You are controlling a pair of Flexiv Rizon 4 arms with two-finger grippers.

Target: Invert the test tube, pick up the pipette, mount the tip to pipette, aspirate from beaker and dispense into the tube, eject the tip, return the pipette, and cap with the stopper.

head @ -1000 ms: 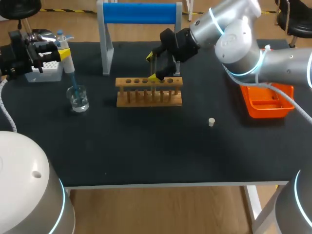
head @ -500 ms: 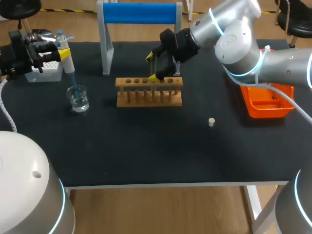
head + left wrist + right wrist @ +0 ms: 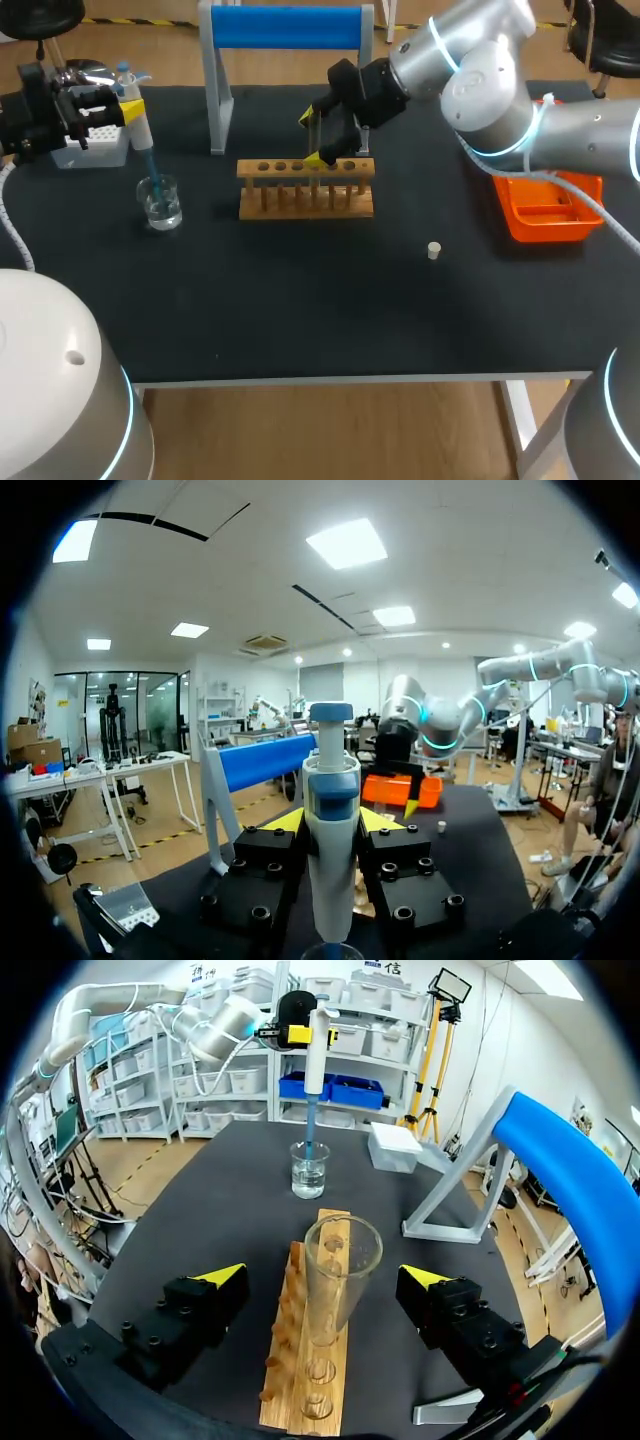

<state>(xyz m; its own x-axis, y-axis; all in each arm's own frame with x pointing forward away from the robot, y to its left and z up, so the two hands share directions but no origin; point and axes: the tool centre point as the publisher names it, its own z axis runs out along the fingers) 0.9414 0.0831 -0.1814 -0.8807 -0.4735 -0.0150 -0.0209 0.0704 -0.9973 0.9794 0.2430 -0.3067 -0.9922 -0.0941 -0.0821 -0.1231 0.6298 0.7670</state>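
We are gripping the white-and-blue plastic pipette (image 3: 330,880) in our left gripper (image 3: 332,820); drifting sideways risks toppling the clear glass beaker (image 3: 160,205) beneath its fingers. Our right gripper (image 3: 322,1278) is hanging open.

The table (image 3: 300,310) is matte black. The test tube rack (image 3: 305,187) is pale brown wood. The test tube (image 3: 340,1260) and beaker (image 3: 160,202) are clear glass. The pipette (image 3: 330,830) is white with blue bands and carries a translucent blue tip (image 3: 311,1120). The bin (image 3: 545,212) is bright orange, the stopper (image 3: 434,250) off-white, and the roller (image 3: 285,27) blue on a grey frame (image 3: 218,100).
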